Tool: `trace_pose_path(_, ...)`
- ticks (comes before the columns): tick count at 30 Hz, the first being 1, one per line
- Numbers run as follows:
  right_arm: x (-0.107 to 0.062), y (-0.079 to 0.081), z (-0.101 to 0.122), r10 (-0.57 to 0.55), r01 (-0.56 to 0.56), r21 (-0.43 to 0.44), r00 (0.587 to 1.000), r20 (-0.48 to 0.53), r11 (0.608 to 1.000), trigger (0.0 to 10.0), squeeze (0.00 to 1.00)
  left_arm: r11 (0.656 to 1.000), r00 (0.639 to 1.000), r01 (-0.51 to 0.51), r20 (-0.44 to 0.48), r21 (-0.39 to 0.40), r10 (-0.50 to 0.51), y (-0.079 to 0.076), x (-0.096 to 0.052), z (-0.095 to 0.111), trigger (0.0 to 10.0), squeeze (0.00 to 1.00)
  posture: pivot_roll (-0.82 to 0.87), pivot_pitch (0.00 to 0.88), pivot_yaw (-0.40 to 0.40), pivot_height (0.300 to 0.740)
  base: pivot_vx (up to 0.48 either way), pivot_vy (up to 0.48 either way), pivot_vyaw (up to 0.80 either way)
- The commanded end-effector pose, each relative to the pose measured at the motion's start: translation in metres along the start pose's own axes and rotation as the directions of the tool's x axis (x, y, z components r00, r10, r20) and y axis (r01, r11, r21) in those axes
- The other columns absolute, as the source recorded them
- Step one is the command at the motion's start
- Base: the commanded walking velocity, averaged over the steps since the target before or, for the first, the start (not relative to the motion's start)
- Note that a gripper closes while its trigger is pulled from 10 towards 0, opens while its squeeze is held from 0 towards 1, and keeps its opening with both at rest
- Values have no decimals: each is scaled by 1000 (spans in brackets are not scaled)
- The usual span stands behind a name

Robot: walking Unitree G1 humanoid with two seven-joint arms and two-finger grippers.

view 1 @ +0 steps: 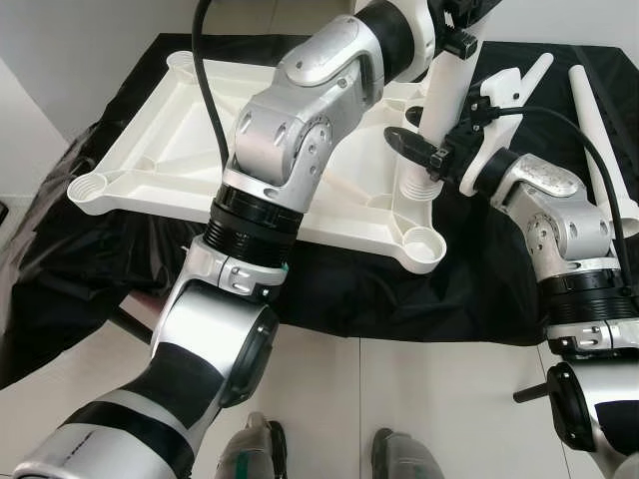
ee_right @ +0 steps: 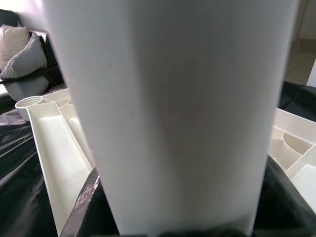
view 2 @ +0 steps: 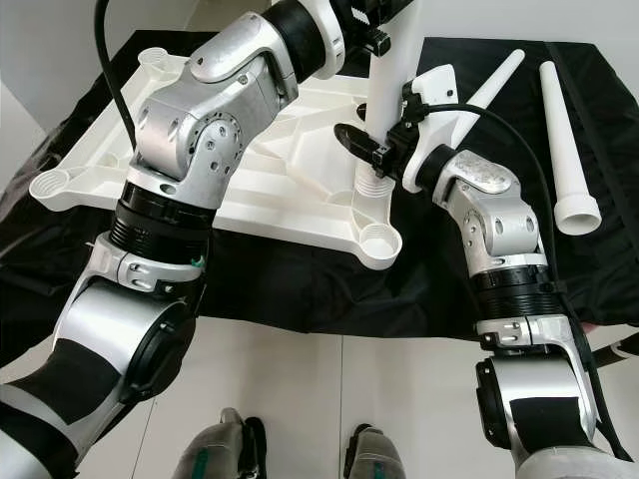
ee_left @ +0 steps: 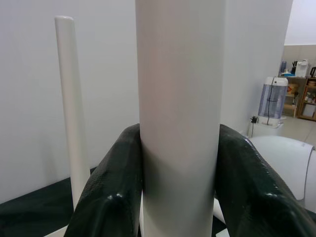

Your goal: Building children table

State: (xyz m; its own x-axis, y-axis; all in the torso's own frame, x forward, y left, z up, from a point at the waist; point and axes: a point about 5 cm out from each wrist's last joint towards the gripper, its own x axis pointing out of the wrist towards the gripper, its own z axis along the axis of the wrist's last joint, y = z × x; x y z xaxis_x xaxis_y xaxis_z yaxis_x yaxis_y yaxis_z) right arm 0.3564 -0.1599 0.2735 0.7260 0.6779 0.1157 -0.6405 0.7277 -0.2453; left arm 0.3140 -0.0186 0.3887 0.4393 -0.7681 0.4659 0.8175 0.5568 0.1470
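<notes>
- While both grippers are clamping the upright white leg (view 2: 391, 100), the left gripper (ee_left: 180, 163) is pinching it high up, black fingers (ee_left: 111, 192) pressed on either side of the tube.
- The right gripper (view 2: 374, 150) is gripping the same leg low, just above its threaded foot, fingers closed around it.
- That leg is being held clear of the sockets by the near right corner of the upturned white tabletop (view 2: 290, 190), at about 1 o'clock from the robot.
- Leg is looking like hollow moulded plastic: light, stiff, smooth and likely slippery, so twisting grip needs firm squeeze; low hold near the socket is giving best control.
- Second leg (ee_left: 71, 108) is already standing upright beyond it.
- Two loose legs (view 2: 569, 140) are lying on the black cloth (view 2: 300, 289) at 2 o'clock, well apart from the socket.
- Empty corner socket (view 2: 377, 239) is sitting just beside the held leg, at the tabletop's near edge.
- Room is open overhead; tabletop ribs and the far wall are limiting sideways swing.
</notes>
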Motion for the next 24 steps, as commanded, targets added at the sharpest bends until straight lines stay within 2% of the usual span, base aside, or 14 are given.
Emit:
trace_pose_path(1,3,-3,10,-12,13,-15,999,40,1000,10000,0,999,999,40,-23,-9,-40,-8,1,-5,10000,0,-40,128,68,740,0,0,0)
trace_pose_path(24,3,-3,10,-15,16,-14,999,40,1000,10000,0,999,999,44,-25,-9,-44,-9,2,-5,10000,0,-40,128,68,740,0,0,0)
